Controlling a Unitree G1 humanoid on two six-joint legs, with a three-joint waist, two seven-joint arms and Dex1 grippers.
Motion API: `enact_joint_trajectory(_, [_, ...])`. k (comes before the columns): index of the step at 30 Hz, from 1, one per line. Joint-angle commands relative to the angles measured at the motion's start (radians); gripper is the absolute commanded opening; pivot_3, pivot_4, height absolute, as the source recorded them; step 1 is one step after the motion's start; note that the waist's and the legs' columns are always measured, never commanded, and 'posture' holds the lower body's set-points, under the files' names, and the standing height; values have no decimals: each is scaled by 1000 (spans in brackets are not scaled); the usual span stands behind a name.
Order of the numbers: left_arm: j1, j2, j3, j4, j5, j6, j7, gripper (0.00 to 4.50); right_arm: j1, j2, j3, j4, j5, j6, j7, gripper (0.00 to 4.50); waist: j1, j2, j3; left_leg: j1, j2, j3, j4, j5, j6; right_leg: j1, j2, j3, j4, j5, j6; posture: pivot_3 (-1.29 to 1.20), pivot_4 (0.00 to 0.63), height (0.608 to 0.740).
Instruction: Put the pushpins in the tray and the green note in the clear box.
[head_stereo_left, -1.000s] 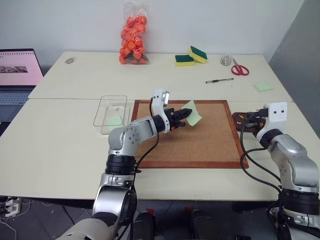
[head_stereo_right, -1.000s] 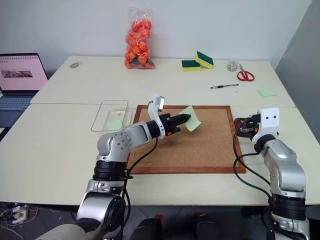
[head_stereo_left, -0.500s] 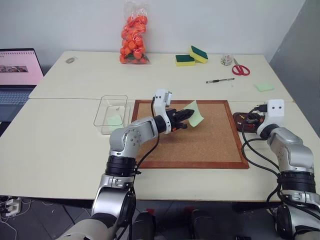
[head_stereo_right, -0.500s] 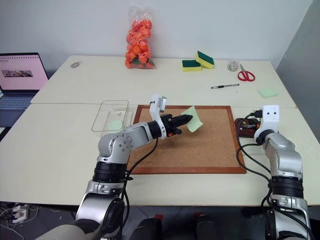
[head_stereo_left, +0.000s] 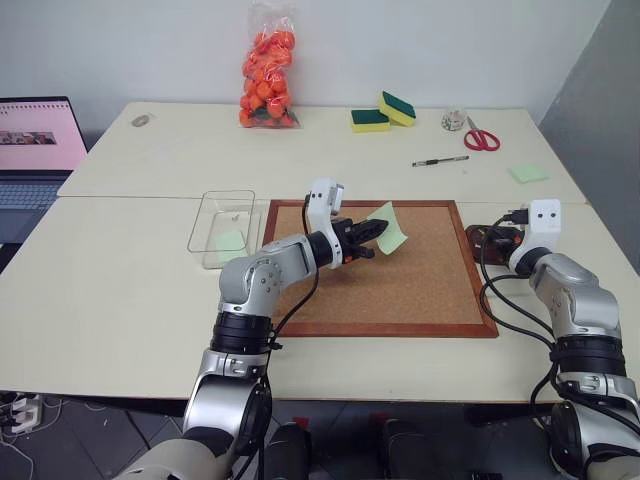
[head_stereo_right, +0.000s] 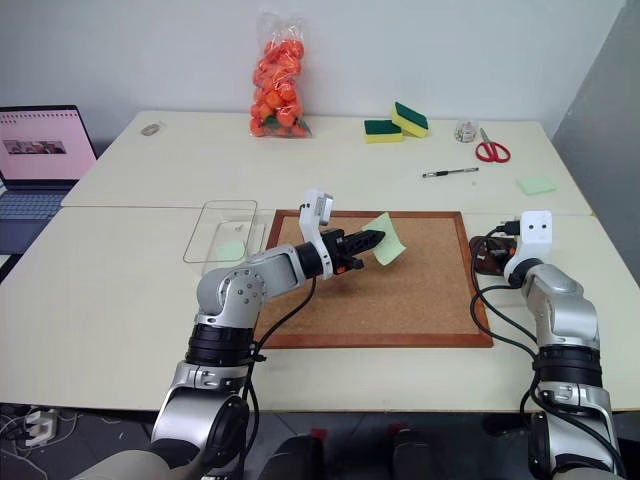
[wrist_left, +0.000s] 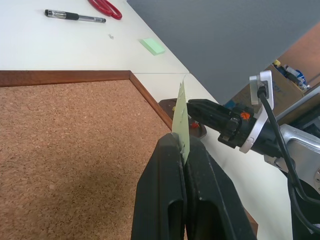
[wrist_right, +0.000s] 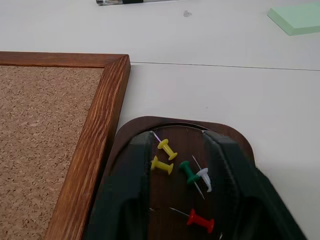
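Two arms out: left pincer pinches green note (over corkboard); right pincer parted over tray.

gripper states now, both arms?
Left gripper: shut on the green note.
Right gripper: open over the tray, holding nothing.

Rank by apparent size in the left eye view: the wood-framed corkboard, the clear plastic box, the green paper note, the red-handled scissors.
1. Wood-framed corkboard
2. Clear plastic box
3. Green paper note and red-handled scissors: alike, and the scissors lie farther off, so unranked.
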Motion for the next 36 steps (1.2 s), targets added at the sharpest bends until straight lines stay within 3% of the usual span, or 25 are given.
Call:
enact_joint_trajectory(1, [-4,-2,1,-47,-5,-15,-3,0,-25,-11,-12,-43,14,-9,7,2795,0,0,0,0,0,0,0,0,0,0,0,0,0,0,0,0,150,740])
enact_joint_trajectory(9, [-24,17,14,-42,17,-53,4,0,10,-21,-26,-175,49,1,34,4445,0,0,0,0,0,0,0,0,0,0,0,0,0,0,0,0,150,740])
enact_joint_trajectory(15, [-73,108,88,-65,85,-138,95,0,82,-20,6,-429,171,68,156,4445,-2,0,0,0,0,0,0,0,0,0,0,0,0,0,0,0,150,740])
enact_joint_trajectory(22, [-76,264,205,-183,144,-109,247,0,103,-49,86,-648,336,187,311,4445,-2,-1,1,0,1,-2,0,0,0,0,0,-1,0,0,0,0,150,740])
enact_joint_trajectory(27, [-8,366,231,-260,184,-44,293,0,35,-56,144,-656,368,224,349,4445,2,-1,1,0,0,-2,0,0,0,0,-1,-1,0,0,0,0,150,740])
enact_joint_trajectory(36, [101,491,161,-178,300,-102,238,0,-131,-20,272,-546,336,200,398,4445,4,-3,2,-1,1,-2,0,0,0,-1,0,-2,0,0,0,0,150,740])
